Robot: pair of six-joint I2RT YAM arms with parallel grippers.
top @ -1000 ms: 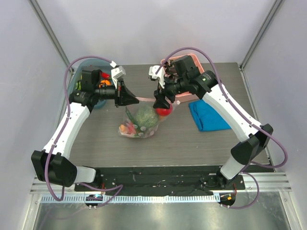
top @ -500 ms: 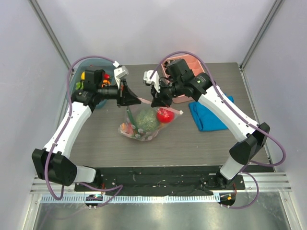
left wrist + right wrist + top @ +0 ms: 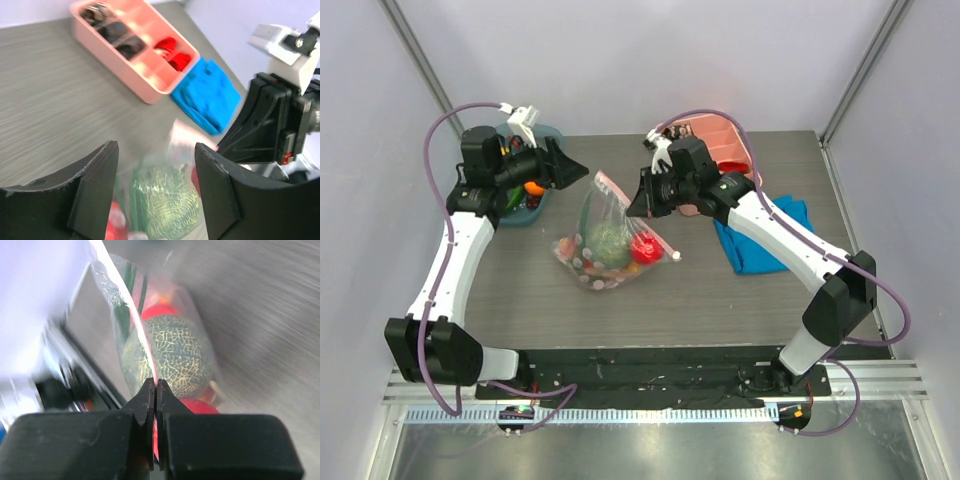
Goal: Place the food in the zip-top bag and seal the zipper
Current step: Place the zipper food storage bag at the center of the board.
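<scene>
The right gripper (image 3: 155, 385) had its jaws pressed together on the zipper (image 3: 125, 305), pinching the thin pink strip edge-on, so that the strip rose away from the fingertips in one straight line. From above, that strip (image 3: 612, 187) ran diagonally, its far end toward the back left and its near end toward the front right, where a small white tab (image 3: 676, 257) showed; the right gripper (image 3: 638, 203) held it part way along, nearer the far end. The zip-top bag (image 3: 582, 262) hung and lay to the left of that line, bulging with the food (image 3: 607, 238), a green netted ball beside a red piece (image 3: 643, 248). The left gripper (image 3: 156, 147) had its jaws spread with nothing between them, the bag just below and ahead of it; from above it (image 3: 572, 170) stood beyond the strip's far end, apart from it. Judging by this, any closing stroke would have to follow the diagonal toward the tab, and the right arm was the one on the strip.
</scene>
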